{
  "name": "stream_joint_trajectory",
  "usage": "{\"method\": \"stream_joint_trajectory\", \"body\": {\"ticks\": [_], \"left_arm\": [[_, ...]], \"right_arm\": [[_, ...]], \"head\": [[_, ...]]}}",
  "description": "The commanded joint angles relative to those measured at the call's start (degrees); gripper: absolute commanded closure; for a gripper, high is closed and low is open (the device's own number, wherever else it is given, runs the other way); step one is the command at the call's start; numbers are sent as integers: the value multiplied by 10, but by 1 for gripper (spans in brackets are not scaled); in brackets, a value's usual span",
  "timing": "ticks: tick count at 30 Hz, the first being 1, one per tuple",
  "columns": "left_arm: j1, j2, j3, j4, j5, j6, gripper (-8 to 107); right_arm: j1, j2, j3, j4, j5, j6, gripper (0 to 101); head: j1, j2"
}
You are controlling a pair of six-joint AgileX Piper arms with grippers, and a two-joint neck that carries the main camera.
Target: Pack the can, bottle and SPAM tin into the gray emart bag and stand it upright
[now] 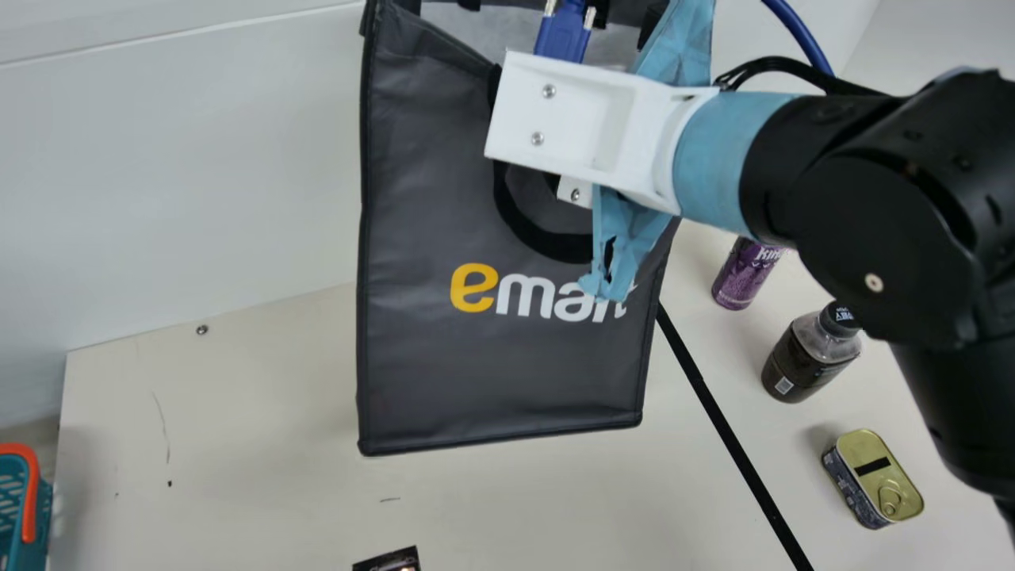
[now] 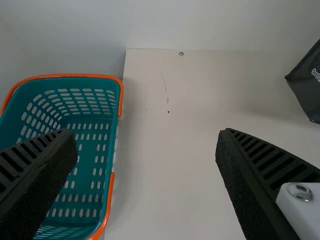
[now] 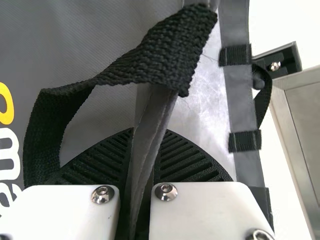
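My right gripper's white mount (image 1: 587,119) is at the top of the gray emart bag (image 1: 444,357) in the main view. In the right wrist view my right gripper (image 3: 142,175) is shut on the rim of the bag (image 3: 50,45), beside its black strap (image 3: 165,55). The bag hangs upright, its mouth upward. Right of it stand the purple can (image 1: 745,274), partly behind the arm, the dark bottle (image 1: 805,361) and the SPAM tin (image 1: 872,480). In the left wrist view my left gripper (image 2: 145,165) is open and empty; the bag's corner (image 2: 305,85) appears beyond it.
A teal basket with an orange rim (image 2: 114,195) stands at the table's left edge, partly under one left finger. A black line (image 1: 729,440) crosses the cream table (image 1: 238,476) between the bag and the items. A small dark object (image 1: 388,561) lies near the front. A white wall (image 1: 198,174) rises behind.
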Motion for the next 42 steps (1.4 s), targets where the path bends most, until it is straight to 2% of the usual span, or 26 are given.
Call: {"method": "stream_joint_trajectory", "body": {"ticks": [1, 18, 42], "left_arm": [[0, 0, 0, 0, 0, 0, 9], [0, 0, 0, 0, 0, 0, 9], [0, 0, 0, 0, 0, 0, 9]], "right_arm": [[12, -6, 3, -8, 0, 2, 101], [81, -48, 56, -51, 0, 30, 101], [123, -58, 148, -53, 0, 93, 101]], "head": [[-14, 0], [-14, 0], [-14, 0]]}}
